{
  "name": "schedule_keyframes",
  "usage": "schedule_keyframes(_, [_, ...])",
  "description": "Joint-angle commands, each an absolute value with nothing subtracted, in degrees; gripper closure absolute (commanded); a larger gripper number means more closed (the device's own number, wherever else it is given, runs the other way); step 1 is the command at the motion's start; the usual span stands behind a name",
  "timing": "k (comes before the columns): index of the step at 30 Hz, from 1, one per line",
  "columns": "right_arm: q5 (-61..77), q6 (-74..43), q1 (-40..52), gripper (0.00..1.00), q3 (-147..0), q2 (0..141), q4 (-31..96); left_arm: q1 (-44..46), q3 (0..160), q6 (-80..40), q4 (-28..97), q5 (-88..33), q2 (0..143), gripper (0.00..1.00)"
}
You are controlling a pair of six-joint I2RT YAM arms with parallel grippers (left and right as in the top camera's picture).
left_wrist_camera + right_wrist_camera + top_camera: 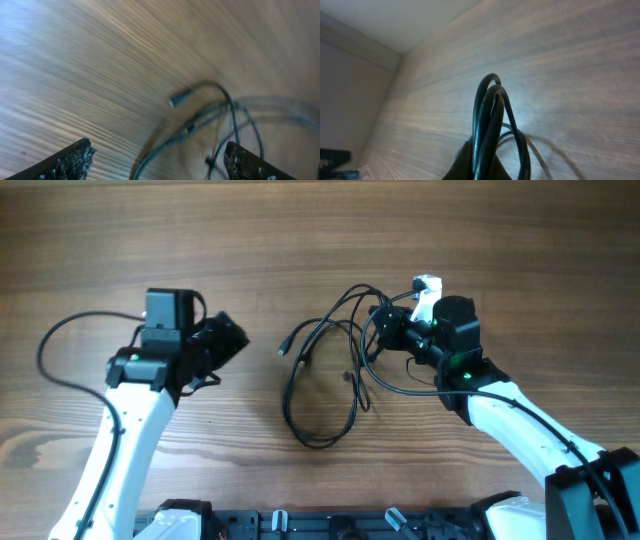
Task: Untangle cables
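Observation:
The black cables (320, 443) lie in a tangled loop at the middle of the wooden table, with one plug end (283, 350) pointing left. My right gripper (383, 323) is shut on a bunch of cable strands at the tangle's upper right. In the right wrist view those strands (490, 115) rise as a tight loop out of the pinched fingers (465, 165). My left gripper (232, 342) hovers open to the left of the tangle and touches nothing. Its wrist view shows the fingers (70, 160) wide apart, with the plug (177, 98) and cables (165, 147) blurred ahead.
Bare wooden tabletop (300, 240) surrounds the tangle on all sides. A black frame (330, 525) runs along the front edge between the arm bases. The left arm's own thicker wire (60, 340) curves out at the far left.

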State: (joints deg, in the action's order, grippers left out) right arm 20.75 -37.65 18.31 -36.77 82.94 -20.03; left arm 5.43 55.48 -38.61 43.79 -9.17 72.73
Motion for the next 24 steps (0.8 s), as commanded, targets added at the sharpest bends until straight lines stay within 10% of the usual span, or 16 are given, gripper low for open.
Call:
schedule_keyframes(1, [25.6,-34.4,18.0,0.96,-36.9,82.4,-25.6,9.4,56.2,-26.7,42.3,-16.6,74.8,0.13])
schedule_keyframes(24, [60.6,-34.7,18.1,0.96,-36.9,82.4,-55.7,18.2,56.2,-25.5,28.3,-16.5,75.1,0.06])
